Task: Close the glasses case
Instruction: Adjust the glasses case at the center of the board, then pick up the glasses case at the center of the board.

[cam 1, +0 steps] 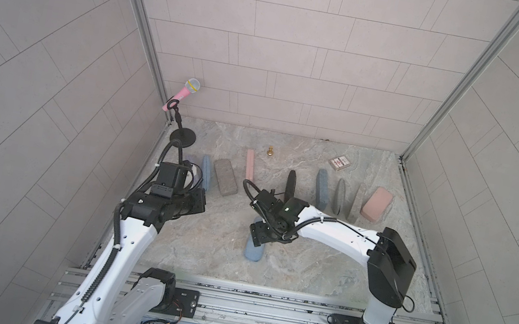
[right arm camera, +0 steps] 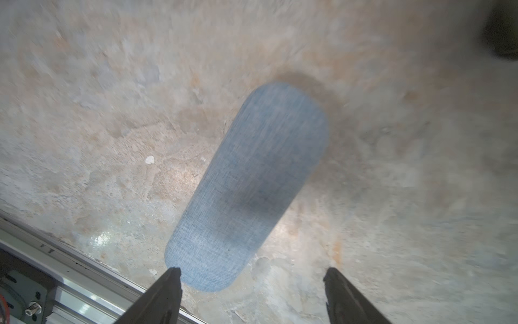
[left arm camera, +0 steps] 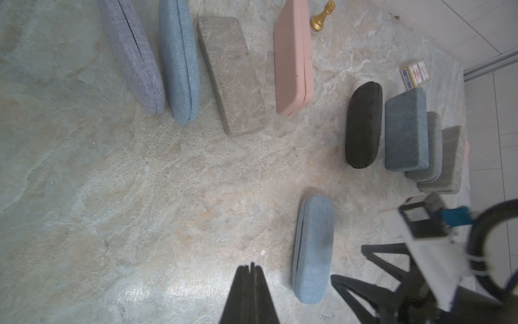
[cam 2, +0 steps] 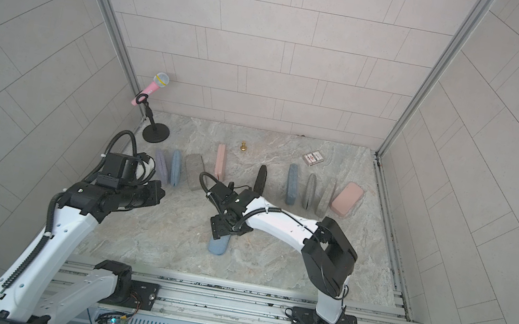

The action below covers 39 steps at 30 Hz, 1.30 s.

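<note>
Black fingers (right arm camera: 165, 297) of the right gripper (right arm camera: 253, 270) frame the right wrist view, spread wide and holding nothing. Just beyond them the light blue fabric glasses case (right arm camera: 246, 182) lies flat on the marbled tabletop (right arm camera: 112, 112), one rounded end close to a fingertip. Its lid is down, with only a thin seam showing along one long side in the left wrist view (left arm camera: 314, 249). In both top views the right gripper hangs over the case's far end (cam 1: 253, 253). The left gripper (left arm camera: 251, 266) is clenched and empty above bare table, off to the case's side. Farther back stands a row of other cases, among them a black case (left arm camera: 363, 126) and a pink case (left arm camera: 294, 56). Behind these are a gold chess pawn (left arm camera: 322, 16), a deck of playing cards (left arm camera: 414, 74) and a pink toy microphone (cam 1: 183, 93) on a stand.
</note>
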### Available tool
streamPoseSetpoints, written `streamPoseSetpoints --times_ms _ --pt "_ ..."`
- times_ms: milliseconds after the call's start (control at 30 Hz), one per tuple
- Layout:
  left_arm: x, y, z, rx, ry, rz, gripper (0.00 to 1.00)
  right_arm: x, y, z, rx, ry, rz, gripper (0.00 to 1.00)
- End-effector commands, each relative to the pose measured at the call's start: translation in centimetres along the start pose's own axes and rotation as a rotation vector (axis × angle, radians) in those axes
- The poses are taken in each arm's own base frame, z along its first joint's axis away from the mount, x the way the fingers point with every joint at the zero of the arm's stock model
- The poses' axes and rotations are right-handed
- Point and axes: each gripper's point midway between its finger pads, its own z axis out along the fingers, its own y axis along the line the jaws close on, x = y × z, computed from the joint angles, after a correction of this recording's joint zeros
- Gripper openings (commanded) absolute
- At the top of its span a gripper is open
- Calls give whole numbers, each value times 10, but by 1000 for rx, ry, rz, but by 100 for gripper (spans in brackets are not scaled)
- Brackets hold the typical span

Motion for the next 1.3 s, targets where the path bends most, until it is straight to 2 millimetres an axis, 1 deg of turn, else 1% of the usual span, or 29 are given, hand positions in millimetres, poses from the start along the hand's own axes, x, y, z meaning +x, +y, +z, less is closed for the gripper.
streamPoseSetpoints --times_ms 0,100,133,167,267,333,467,567,667,833,1033,1267 --pt "3 3 3 -3 12 -2 1 -20 -36 -44 50 -91 41 82" --pt "3 3 3 -2 12 -2 1 -31 -86 -57 140 -118 135 82" --pt "4 3 3 -1 13 -1 1 -35 -105 -60 173 -127 169 82" --pt "3 3 3 -1 10 -1 1 -40 -128 -62 219 -138 212 82" --pt "3 3 3 -1 12 -2 1 -49 -183 -67 319 -152 306 82" --pt "3 2 4 2 14 -2 1 -57 -213 -69 373 -161 350 82" --pt "4 2 5 6 20 -2 1 -72 -255 -68 418 -147 402 82" --pt "4 1 5 11 23 -2 1 -79 -278 -59 429 -120 429 82" --pt "5 1 6 12 25 -2 1 -82 -295 -47 433 -83 449 82" --pt "5 0 7 20 33 -3 1 -83 -318 -24 431 -34 481 81" --pt "8 -5 12 51 58 -4 1 -86 -328 4 384 6 493 80" --pt "14 -21 18 148 109 2 1 -86 -333 28 363 48 496 77"
